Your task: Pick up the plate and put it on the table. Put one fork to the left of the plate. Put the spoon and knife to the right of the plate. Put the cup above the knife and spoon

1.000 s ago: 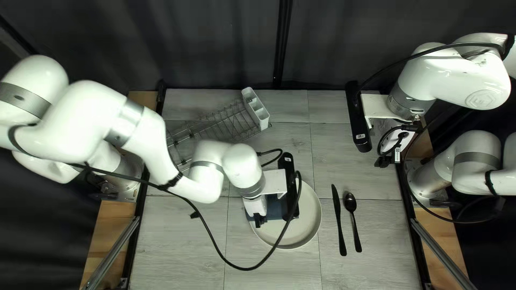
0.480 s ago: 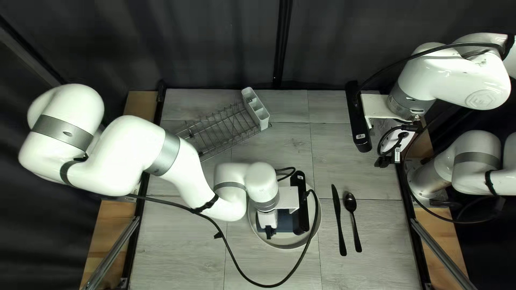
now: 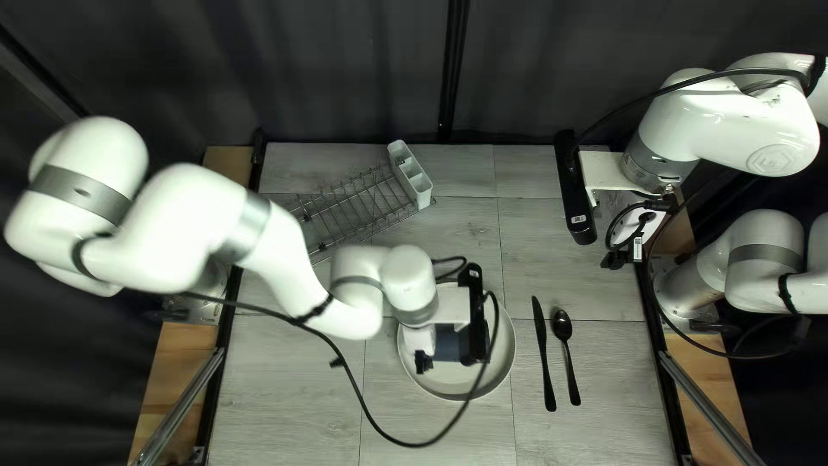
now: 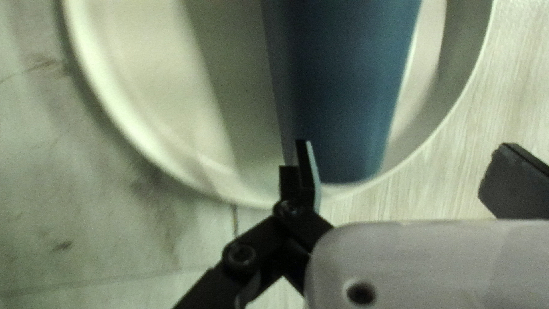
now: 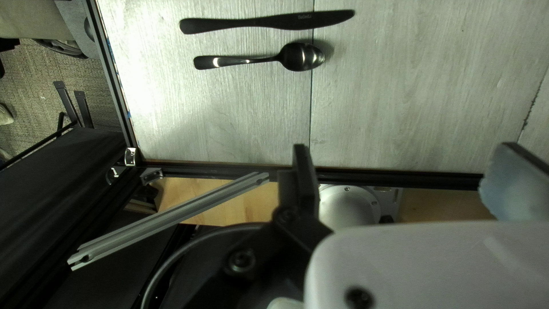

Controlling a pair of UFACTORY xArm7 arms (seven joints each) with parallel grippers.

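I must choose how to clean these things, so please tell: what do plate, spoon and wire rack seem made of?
Plate: smooth, pale, fairly matte; ceramic or plastic, the look leaves open. Spoon: probably metal with dark polished finish, given bright glints in its bowl. Wire rack: likely metal, as its thin straight wires suggest; finish unclear.

The spoon (image 5: 300,56) looks glossy, the blue cup (image 4: 349,91) smoothly matt.

One dark curtain (image 3: 345,78), hung in folds, beyond a pale wood-grain tabletop (image 3: 285,397), black-edged, glare-lit; one slanting metal rail (image 5: 170,216); one textured floor (image 5: 34,86), perhaps carpet.
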